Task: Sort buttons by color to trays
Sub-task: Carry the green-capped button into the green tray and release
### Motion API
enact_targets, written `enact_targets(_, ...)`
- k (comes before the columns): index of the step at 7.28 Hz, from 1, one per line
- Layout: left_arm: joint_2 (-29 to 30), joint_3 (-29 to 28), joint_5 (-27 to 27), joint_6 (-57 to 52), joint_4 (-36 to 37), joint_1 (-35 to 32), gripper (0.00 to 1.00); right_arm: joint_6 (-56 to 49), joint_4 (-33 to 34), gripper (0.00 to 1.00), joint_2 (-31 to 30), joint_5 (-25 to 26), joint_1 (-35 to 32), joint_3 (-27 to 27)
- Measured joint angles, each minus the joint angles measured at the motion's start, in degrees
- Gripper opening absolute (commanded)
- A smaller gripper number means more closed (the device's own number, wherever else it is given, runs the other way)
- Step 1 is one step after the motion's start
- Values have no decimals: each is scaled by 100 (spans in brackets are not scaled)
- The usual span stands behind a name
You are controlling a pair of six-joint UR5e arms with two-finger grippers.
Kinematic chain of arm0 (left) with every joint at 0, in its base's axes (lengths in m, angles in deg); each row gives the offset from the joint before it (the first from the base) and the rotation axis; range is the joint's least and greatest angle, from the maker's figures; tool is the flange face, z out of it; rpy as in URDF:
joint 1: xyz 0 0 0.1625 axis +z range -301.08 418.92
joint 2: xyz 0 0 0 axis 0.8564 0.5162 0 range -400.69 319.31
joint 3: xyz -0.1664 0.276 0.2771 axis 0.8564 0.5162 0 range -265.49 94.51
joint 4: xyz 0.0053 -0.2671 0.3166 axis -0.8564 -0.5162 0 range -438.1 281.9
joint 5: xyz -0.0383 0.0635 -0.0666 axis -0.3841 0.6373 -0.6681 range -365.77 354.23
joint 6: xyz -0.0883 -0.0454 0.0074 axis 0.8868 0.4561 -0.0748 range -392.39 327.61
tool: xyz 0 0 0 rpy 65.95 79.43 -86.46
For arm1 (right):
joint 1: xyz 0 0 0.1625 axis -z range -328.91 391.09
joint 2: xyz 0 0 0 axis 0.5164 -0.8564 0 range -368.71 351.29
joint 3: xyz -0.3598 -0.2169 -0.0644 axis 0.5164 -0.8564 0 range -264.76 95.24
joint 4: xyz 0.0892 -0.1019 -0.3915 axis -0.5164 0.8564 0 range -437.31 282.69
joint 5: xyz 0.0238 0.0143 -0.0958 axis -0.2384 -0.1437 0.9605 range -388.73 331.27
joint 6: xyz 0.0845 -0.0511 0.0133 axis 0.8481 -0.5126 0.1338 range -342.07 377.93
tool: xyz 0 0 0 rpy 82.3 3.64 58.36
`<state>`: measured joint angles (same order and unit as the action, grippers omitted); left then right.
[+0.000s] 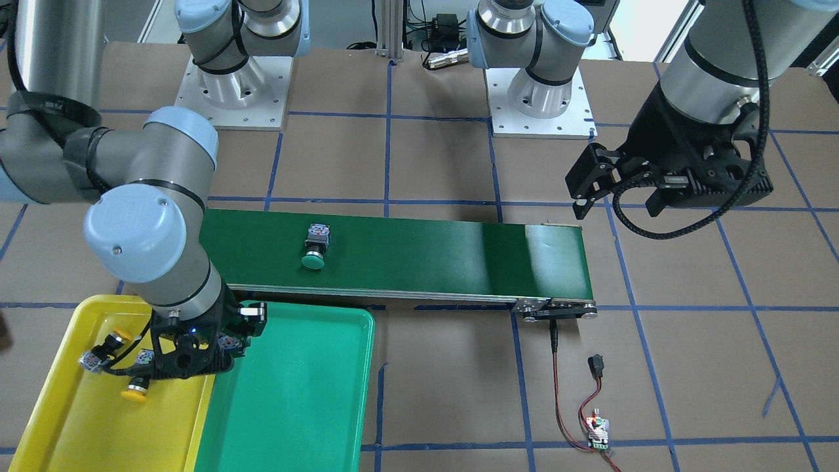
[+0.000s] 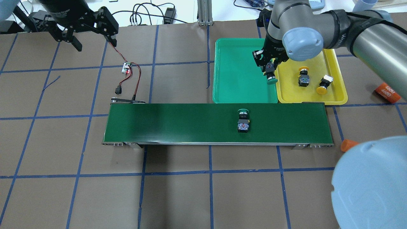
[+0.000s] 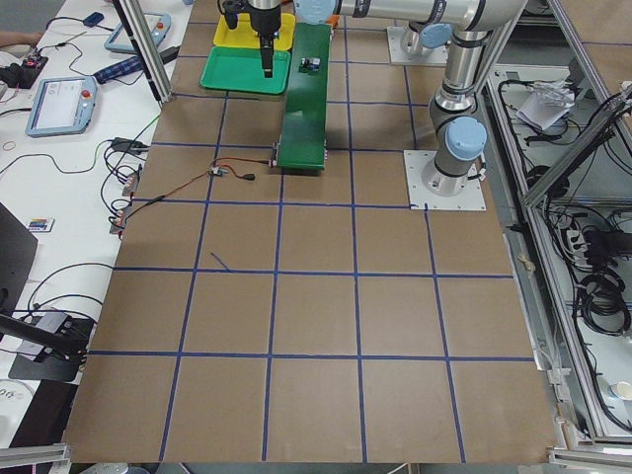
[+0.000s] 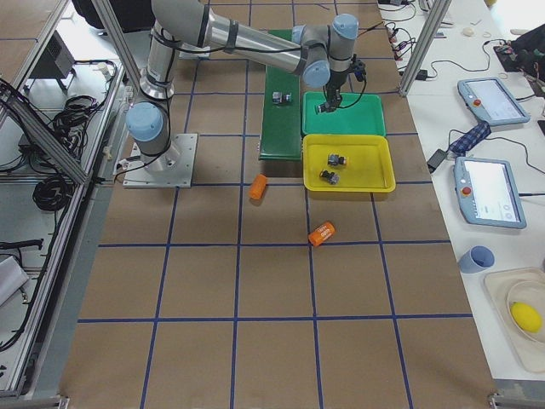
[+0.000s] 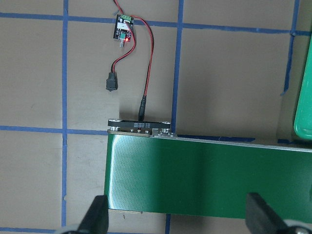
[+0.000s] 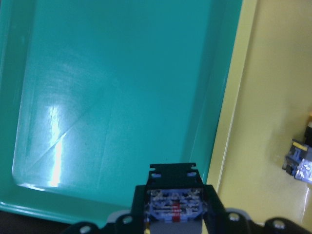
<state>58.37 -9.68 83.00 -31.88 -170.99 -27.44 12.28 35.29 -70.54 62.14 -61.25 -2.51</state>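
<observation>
My right gripper [image 2: 268,65] is shut on a green-capped button [image 2: 271,79], which hangs level, cap toward the belt, over the right edge of the green tray [image 2: 235,73], beside the yellow tray [image 2: 305,94]. In the right wrist view the button's contact block [image 6: 173,212] sits between the fingers above the seam of both trays. Two yellow buttons [image 2: 303,76] [image 2: 324,85] lie in the yellow tray. Another green button [image 2: 243,121] lies on its side on the conveyor belt. My left gripper [image 2: 95,43] hovers open and holds nothing, above the far left of the table beyond the belt's end.
The long dark-green conveyor belt [image 2: 178,124] runs across the middle, just in front of both trays. A small controller board [image 2: 127,67] with red and black wires lies off its left end. Two orange cylinders [image 2: 386,92] [image 2: 348,144] lie on the table at the right.
</observation>
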Motion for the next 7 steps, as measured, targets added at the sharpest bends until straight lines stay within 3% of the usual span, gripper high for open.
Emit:
enact_targets(1,17,18,5,0,1,-2,100,20,-48,100,249,1,-41,-346)
enact_targets(4,31,-2,3,1,3,1,100,59,-340,100,417,41,-95,-539)
enact_targets(7,55,-81,-54,-4,7,25,100,49,-696,97,-107,38,-98,65)
